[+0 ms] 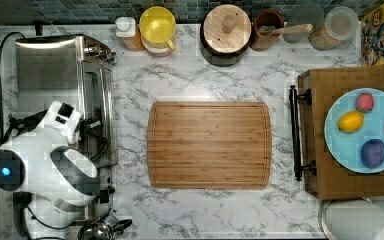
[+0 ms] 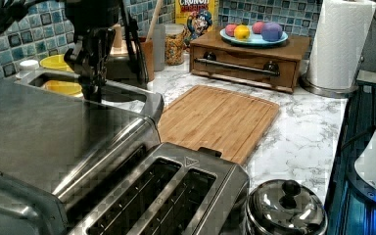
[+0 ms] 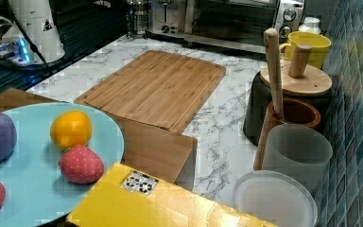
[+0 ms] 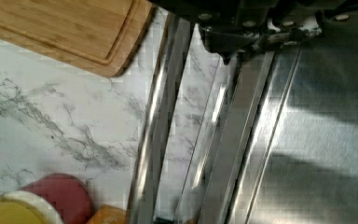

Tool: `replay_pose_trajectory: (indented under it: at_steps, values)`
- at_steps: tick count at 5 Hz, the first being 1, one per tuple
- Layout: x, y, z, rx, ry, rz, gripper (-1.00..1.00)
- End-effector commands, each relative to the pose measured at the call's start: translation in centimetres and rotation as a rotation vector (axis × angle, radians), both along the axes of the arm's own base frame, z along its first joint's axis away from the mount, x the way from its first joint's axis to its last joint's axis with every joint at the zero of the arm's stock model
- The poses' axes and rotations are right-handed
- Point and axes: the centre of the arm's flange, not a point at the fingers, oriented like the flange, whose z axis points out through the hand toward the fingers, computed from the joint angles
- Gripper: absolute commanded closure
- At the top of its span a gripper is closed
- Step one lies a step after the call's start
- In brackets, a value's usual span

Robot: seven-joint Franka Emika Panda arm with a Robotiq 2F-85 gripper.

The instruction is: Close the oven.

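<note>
While the arm's white bulk hides the near end of the oven [image 1: 55, 75] at the top view's left, the gripper [image 2: 90, 81] hangs just above its door edge; whether its fingers are spread or closed, I cannot tell; door shut.

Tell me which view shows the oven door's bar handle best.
The wrist view: the handle runs the length of the frame, close and unobstructed, just off the oven top's front edge. The top view has it as a thin strip partly under the arm. The left view catches one curved end. The right view shows the door face, with the handle hard to pick out.
</note>
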Motion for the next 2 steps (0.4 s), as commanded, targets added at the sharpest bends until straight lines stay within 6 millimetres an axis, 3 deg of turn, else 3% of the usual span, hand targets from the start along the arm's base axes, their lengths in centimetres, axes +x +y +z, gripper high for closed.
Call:
replay_pose_trajectory:
  at_steps: [1, 2]
  values:
    - [-5.03, -6.57, 15.25, 0.381, -0.052, 0.031, 1.00]
    - [-5.03, -6.57, 15.26, 0.382, -0.052, 0.031, 1.00]
